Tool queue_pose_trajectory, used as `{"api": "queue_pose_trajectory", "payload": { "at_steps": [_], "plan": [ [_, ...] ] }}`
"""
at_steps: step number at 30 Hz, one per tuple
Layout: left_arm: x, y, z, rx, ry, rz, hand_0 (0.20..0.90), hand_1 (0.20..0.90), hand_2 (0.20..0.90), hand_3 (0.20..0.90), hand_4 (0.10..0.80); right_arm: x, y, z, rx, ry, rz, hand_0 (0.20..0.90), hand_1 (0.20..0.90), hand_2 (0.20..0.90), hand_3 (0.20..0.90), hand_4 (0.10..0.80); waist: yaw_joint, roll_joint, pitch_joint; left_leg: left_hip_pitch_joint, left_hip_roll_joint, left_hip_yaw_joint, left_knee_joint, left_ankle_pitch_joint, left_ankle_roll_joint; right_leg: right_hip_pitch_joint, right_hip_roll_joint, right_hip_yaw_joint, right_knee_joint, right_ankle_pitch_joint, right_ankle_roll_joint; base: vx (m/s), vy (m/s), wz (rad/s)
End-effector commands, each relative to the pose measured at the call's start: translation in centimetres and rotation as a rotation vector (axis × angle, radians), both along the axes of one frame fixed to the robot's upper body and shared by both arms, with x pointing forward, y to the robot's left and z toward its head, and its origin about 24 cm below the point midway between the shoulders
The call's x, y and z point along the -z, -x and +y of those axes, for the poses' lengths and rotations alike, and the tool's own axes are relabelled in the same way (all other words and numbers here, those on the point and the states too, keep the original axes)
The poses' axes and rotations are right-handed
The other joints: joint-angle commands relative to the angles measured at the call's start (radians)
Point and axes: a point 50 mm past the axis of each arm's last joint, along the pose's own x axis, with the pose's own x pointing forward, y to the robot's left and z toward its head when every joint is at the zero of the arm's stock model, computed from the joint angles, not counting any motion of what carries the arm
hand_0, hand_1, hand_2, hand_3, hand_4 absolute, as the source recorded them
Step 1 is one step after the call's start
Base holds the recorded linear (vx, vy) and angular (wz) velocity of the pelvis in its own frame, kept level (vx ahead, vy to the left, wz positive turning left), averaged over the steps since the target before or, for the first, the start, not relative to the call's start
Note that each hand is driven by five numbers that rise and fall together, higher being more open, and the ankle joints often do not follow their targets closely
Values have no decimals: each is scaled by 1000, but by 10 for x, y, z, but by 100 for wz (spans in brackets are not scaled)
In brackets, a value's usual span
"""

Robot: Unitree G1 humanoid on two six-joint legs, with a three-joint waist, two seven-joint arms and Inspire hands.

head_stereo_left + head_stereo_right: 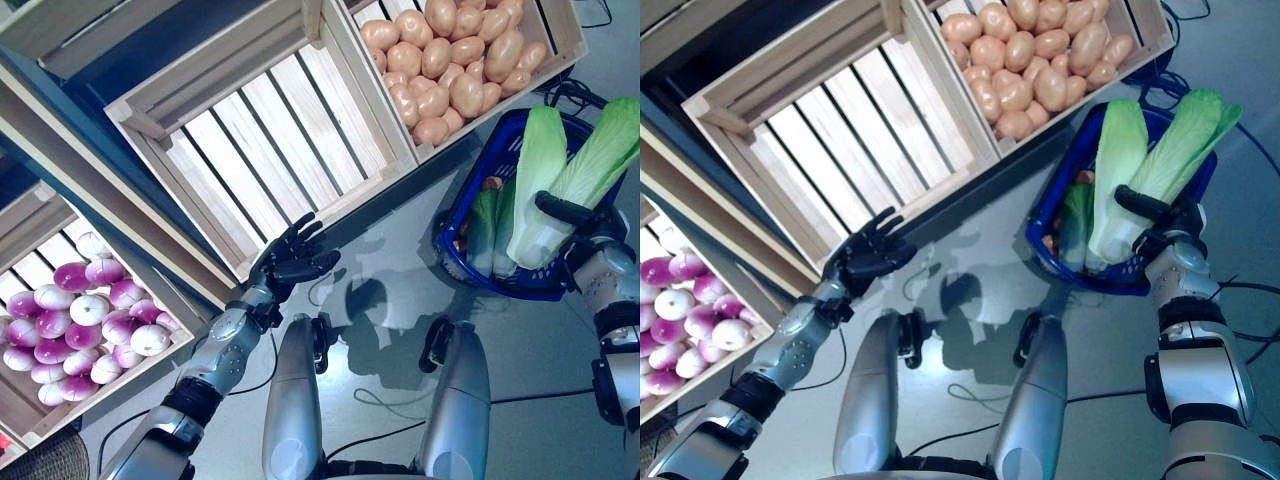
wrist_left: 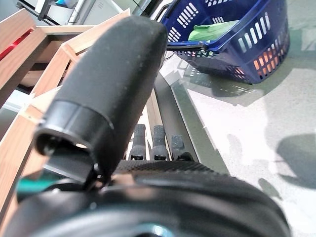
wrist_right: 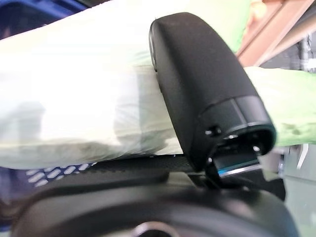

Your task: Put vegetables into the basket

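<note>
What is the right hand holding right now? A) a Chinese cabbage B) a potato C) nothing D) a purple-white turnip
A: the right hand is wrapped round the pale stalk end of a Chinese cabbage over the blue basket; the right wrist view shows its thumb across the stalk.

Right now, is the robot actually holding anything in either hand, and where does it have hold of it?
Yes. The right hand grips a cabbage near its pale stalk end, over the blue basket. The left hand is open and holds nothing.
</note>
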Motion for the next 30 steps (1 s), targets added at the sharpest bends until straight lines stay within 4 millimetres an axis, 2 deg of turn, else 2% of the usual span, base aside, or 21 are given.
{"api": "queue_pose_trajectory", "payload": {
  "at_steps": [1,4,9,13,20,30],
  "plan": [
    [-47,-7,-9,5,91,-236,900,900,900,900,800,-62,-1,-19,110,138,-148,900,900,900,900,800,0,24,-4,35,-7,-12,18,-79,-15,76,4,10,47,-63,-54,-17,7,3],
    [-51,-7,-9,-5,99,-247,900,900,900,900,800,-53,3,-26,197,140,-44,900,900,900,900,800,5,27,-4,30,-9,-14,12,-74,-14,69,7,9,46,-59,-54,-13,3,3],
    [-53,-8,-12,-1,94,-261,900,900,900,900,800,-58,4,-30,295,176,25,900,900,900,900,800,11,31,-4,35,-12,-16,-6,-66,-12,72,13,6,33,-52,-53,0,0,0],
    [-54,-6,-13,9,95,-262,900,900,900,900,800,-62,3,-29,290,187,31,900,900,900,900,800,14,32,-4,48,-11,-14,-22,-59,-11,83,17,7,21,-47,-53,0,0,0],
    [-54,-2,-17,29,89,-266,900,900,900,900,800,-53,5,-30,312,217,83,900,900,900,900,800,14,26,-4,87,-3,-6,-72,-43,-9,117,22,5,-22,-27,-47,0,0,0],
    [-52,-2,-18,41,67,-251,900,900,900,900,800,-44,3,-25,270,169,73,900,900,900,900,800,23,10,-4,193,9,5,-173,-5,-12,219,22,-8,-95,0,-40,6,2,0]
  ]
}}
